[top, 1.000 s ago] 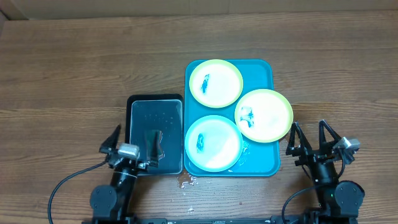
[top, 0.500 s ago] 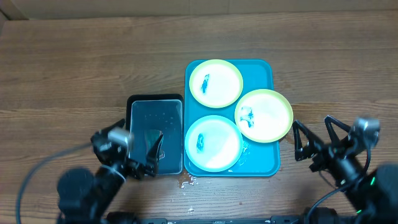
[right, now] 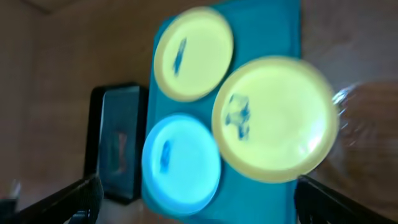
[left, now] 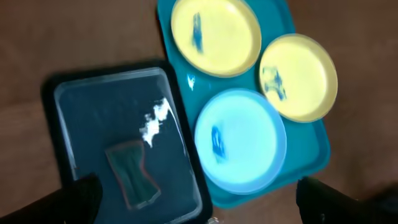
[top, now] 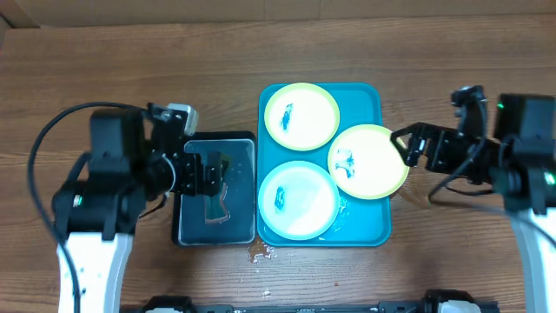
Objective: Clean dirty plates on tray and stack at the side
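Both arms have swung forward. Now the left gripper [top: 211,174] hangs wide open over the black basin [top: 193,230]. The right gripper [top: 415,146], also wide open, is beside a yellow plate [top: 373,161]. All three plates [top: 300,202] sit on the tray [top: 380,228]. That yellow plate sticks out over the rim, so a bump might tip it.

You held your left arm [top: 95,204] up from the near edge, left of centre, its left gripper [top: 215,174] pointing right with jaws spread wide. Your right arm [top: 521,169] stood by the right edge, right gripper [top: 406,148] pointing left, jaws likewise parted
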